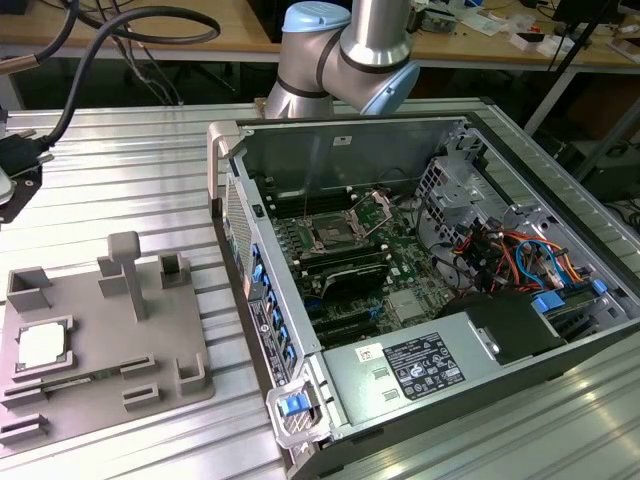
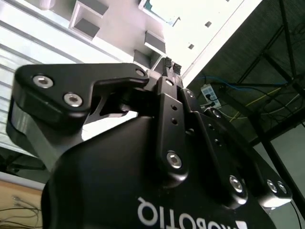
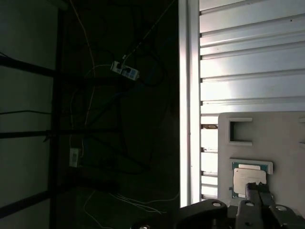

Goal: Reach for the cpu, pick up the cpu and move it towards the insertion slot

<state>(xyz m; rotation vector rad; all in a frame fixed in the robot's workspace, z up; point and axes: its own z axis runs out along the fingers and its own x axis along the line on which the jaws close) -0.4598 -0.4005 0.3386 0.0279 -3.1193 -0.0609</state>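
Observation:
The cpu (image 1: 42, 345) is a small silver-topped square with a thin green rim, lying in a recess of the grey fixture plate (image 1: 100, 330) at the exterior view's left. In the first wrist view the cpu (image 3: 249, 175) lies on the plate just past my gripper (image 3: 257, 192), apart from it. In the second wrist view the gripper (image 2: 172, 67) is shut, its black pads together with nothing between them. The insertion slot (image 1: 330, 235) is a silvery square socket with a dark centre on the motherboard inside the open computer case.
The open computer case (image 1: 420, 300) fills the exterior view's right, with cables, drive bays and long black memory slots (image 1: 345, 270). Upright grey blocks (image 1: 125, 270) stand on the fixture plate. The ribbed aluminium table (image 1: 130, 160) ends in an edge (image 3: 183, 95) close to the plate.

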